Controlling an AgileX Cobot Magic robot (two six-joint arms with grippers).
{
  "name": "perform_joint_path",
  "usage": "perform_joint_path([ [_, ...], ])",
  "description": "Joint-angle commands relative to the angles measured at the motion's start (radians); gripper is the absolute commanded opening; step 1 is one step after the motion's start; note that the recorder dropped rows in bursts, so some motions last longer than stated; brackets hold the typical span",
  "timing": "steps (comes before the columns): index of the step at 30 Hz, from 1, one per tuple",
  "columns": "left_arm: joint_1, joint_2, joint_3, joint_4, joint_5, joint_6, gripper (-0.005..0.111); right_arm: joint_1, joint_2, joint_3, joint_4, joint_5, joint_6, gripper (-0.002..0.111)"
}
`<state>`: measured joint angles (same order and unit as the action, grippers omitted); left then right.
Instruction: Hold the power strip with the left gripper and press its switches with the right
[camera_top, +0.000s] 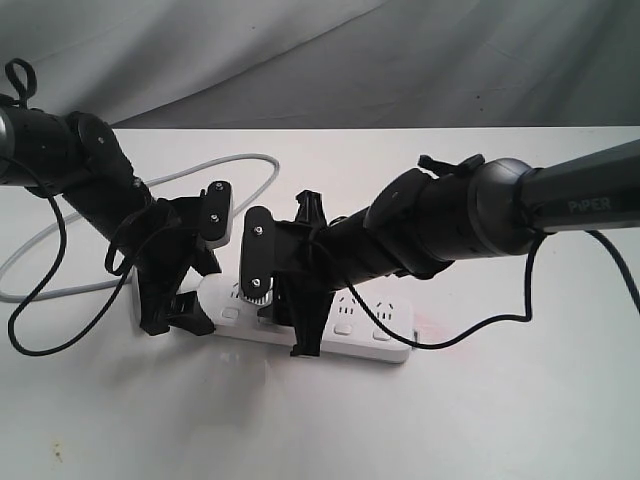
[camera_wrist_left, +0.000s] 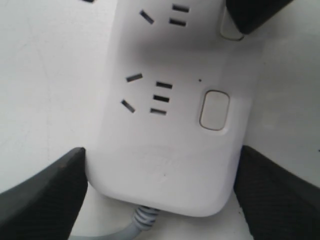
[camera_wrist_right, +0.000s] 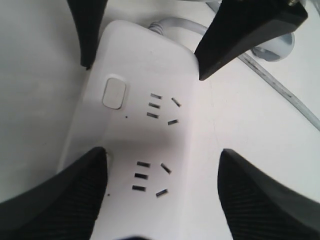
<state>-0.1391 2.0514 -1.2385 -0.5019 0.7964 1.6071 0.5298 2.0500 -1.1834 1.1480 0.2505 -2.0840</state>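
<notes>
One power strip, flat on bench, long axis running left to right; left gripper fingers closed across its cord end, holding; right gripper fingers wide astride it, one tip over second switch

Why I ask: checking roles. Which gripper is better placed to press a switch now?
Right. The right gripper has one finger over the second switch; the left gripper brackets the power strip's cord end, steadying it.

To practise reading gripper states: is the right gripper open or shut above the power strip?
Open. The right gripper has its fingers wide apart; one overlaps the power strip on its switch side, the other sits beyond the opposite edge.
</notes>
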Motion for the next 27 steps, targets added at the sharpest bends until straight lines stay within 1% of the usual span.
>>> perform_joint_path([
  [1, 0.001, 0.001, -0.005, -0.005, 0.011, -0.004, 0.05, -0.004, 0.03, 0.012, 0.003, 0.02, -0.008, 0.06],
  [18, 0.001, 0.001, -0.005, -0.005, 0.011, -0.002, 0.05, 0.007, 0.051, 0.012, 0.003, 0.037, -0.008, 0.06],
  [27, 0.001, 0.001, -0.005, -0.005, 0.011, -0.004, 0.05, 0.007, 0.051, 0.054, 0.003, 0.037, -0.039, 0.06],
])
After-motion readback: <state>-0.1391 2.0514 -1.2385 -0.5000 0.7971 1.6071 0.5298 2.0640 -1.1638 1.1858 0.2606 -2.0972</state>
